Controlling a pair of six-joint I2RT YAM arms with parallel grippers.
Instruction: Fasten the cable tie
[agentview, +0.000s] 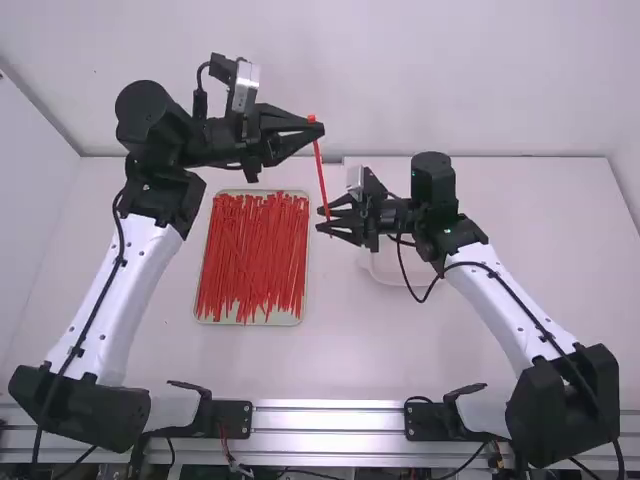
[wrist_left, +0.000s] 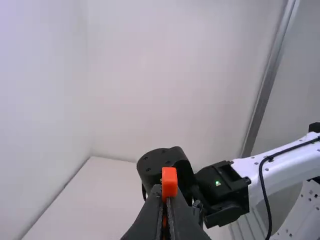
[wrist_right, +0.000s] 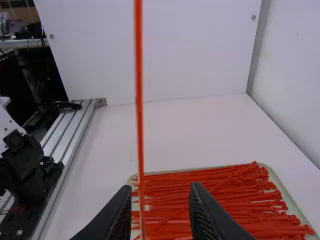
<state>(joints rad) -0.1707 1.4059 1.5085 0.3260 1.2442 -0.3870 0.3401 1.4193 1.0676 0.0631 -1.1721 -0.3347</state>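
Note:
My left gripper is raised above the table and shut on the head end of a red cable tie. That head sticks up between its fingertips. The tie hangs straight down from there. Its lower end reaches my right gripper, which stands open around it. In the right wrist view the strip runs between the two fingers, close to one finger and clear of the other. I cannot tell whether it touches the near finger.
A pale tray heaped with several loose red cable ties lies left of the middle, below the grippers. A white round object sits under the right arm. White walls close off the back and both sides.

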